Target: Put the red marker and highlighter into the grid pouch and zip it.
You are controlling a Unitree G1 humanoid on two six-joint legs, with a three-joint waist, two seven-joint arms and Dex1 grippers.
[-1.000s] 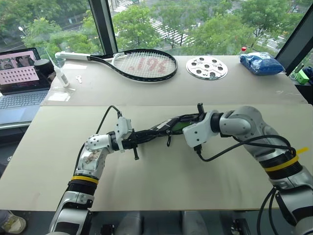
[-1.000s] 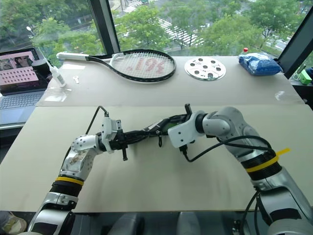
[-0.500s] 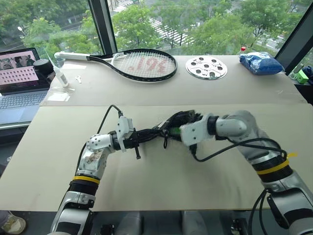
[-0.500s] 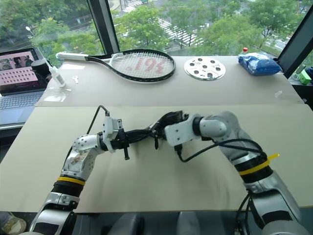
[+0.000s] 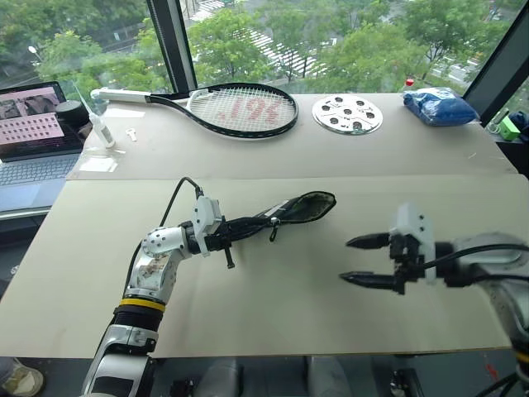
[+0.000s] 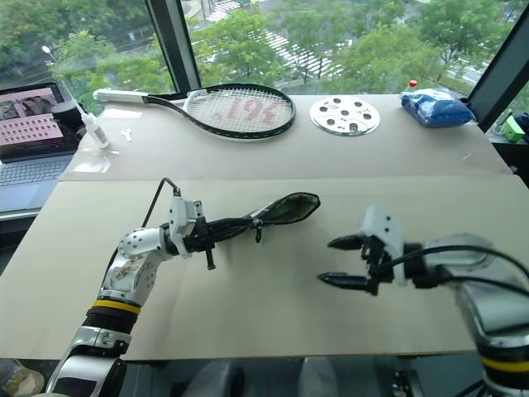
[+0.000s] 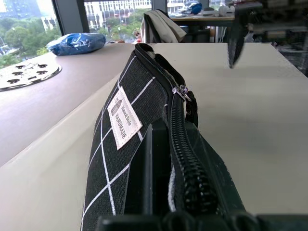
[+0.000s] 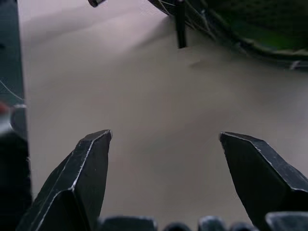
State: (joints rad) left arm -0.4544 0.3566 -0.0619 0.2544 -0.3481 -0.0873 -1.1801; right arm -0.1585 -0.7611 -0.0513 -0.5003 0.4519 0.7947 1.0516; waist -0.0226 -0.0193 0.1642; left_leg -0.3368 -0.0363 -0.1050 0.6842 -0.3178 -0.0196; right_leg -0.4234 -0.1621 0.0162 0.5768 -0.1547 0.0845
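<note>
A: Left eye view first, from the left side. Why is the pouch (image 5: 285, 213) up in the air like that?

B: The left gripper (image 5: 221, 236) has its fingers pressed together on the pouch's near-left end and points level toward the right. That lifts the pouch off the table (image 5: 273, 298) and leaves its far-right mouth gaping, which I judge is meant to give the other arm an easy target.

A: And the zip?

B: Not drawn shut. In the left wrist view the zipper pull (image 7: 183, 93) sits partway along the teeth, with the strap hanging below it.

A: Where is the highlighter (image 8: 269, 33)?

B: The right wrist view shows light green inside the open mouth, so it seems to lie in the pouch. I cannot make out the red marker.

A: And on the right?

B: The right gripper (image 5: 358, 260) hangs well apart from the pouch, fingers spread wide and empty, tips aimed left toward it. Zipping looks like the remaining step.
</note>
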